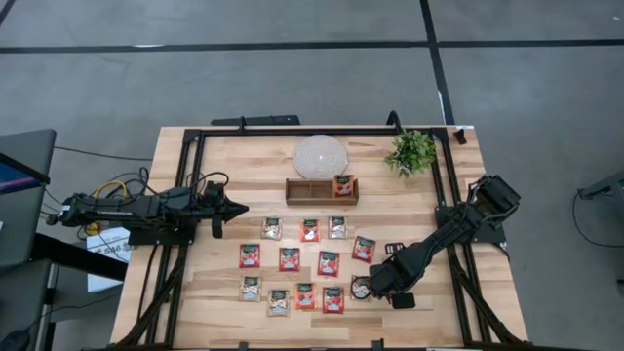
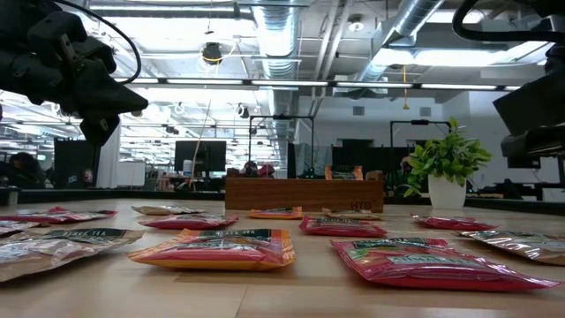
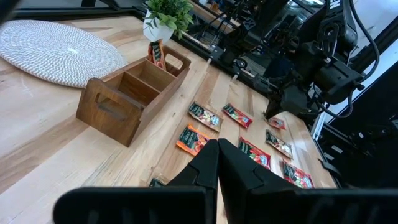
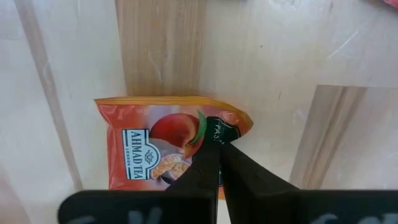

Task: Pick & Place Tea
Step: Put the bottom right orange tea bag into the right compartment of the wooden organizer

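Right gripper is down on the table just past the front-right end of the tea packets, fingers pinched on an orange tea sachet lying flat there. Left gripper hangs left of the wooden tray, fingers pressed together, holding nothing.

sachets: small flat square foil tea packets, mostly red, few beige, flat in loose rows on table front
in tray: one red upright, right compartment
front-right: orange-red Ahmad Tea sachet, pinched
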Controlling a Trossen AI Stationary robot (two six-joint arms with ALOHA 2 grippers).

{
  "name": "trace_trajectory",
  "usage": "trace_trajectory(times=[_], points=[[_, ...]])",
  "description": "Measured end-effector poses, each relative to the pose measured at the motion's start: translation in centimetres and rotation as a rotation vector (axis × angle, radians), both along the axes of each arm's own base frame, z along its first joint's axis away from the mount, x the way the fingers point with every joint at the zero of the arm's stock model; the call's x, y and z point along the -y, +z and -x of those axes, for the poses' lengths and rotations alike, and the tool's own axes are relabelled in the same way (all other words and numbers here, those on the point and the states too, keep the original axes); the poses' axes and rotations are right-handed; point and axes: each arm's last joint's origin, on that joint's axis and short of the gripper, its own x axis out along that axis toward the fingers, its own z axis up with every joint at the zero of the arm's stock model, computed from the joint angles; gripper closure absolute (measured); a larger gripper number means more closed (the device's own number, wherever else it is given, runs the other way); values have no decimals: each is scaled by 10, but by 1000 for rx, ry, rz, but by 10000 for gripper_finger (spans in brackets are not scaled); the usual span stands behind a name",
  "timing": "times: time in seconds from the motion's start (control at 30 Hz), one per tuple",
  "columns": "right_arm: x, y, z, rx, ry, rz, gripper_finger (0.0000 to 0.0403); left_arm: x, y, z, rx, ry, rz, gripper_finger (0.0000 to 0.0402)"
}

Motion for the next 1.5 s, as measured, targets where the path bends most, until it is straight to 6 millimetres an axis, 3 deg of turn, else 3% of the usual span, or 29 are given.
trace_trajectory(times=[0.5, 0.77, 1.07, 1.5], points=[[2, 24, -4, -11, 11, 204, 402, 0, 0, 0, 1, 0, 0, 401], [10, 45, -4, -5, 45, 430, 402, 0, 0, 0, 1, 0, 0, 401], [31, 71, -11, 23, 2, 692, 403, 0, 0, 0, 0, 0, -1, 401], [81, 96, -48, 170, -32, 945, 403, 0, 0, 0, 1, 5, -2, 401]])
